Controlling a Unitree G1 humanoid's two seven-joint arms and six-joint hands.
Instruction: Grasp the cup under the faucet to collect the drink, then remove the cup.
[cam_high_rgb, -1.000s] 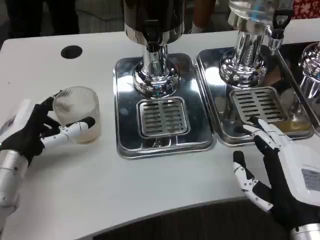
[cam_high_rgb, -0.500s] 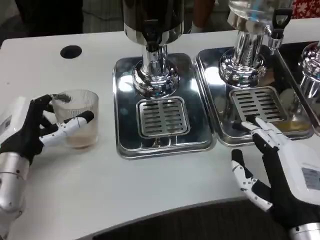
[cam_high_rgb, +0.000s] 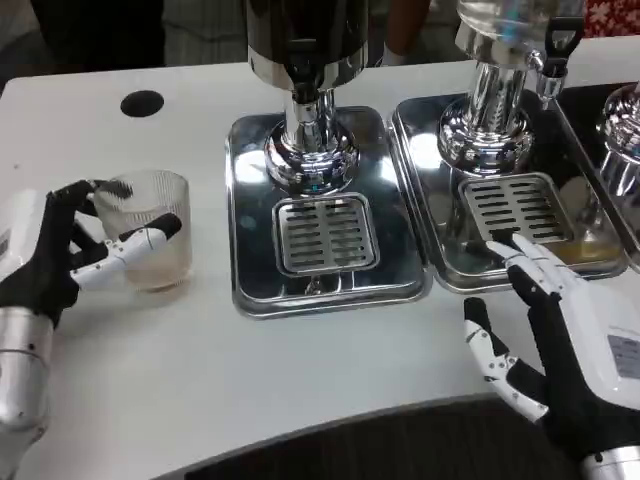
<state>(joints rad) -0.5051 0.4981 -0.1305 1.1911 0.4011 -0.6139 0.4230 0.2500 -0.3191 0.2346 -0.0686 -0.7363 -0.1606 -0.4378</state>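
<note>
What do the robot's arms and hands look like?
Both forearms are shiny silver tubes. The left hand and right hand have white backs, black palms, and fingers in white and black. Each white back carries a small label, too blurred to read.

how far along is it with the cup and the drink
Not done yet, by the look of it: the cup has pale liquid at its bottom and stands on the white table, left of the drip tray and away from the faucet. In hand: the left hand grips the cup. The right hand rests open near the second tray. Left: apparently taking the cup to the drip tray.
</note>
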